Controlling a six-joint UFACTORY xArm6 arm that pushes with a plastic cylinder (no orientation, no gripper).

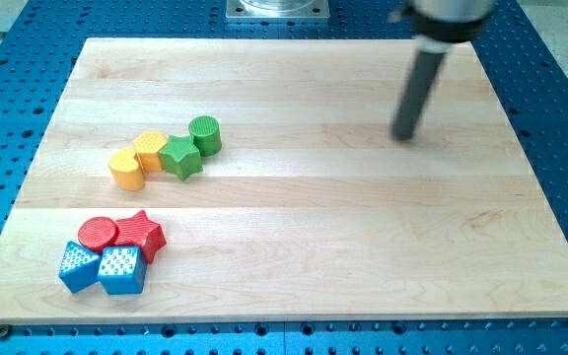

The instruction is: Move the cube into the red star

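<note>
Hanging near-upright, my tip (403, 135) sits bare, holding nothing, well off at 2 o'clock from blue cube (121, 269) and red star (141, 235).

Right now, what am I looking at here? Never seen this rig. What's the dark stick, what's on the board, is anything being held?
One camera looks down on a wooden board lying on a blue perforated table. The dark stick is the arm's tool: a plain rod that only pushes, so nothing is held. My tip rests at the view's upper right, far from every block. Mid-left sits a row: yellow heart, yellow block, green star, green cylinder. Lower left is a cluster: red cylinder, red star, and two blue blocks; the blue cube touches the star.
</note>
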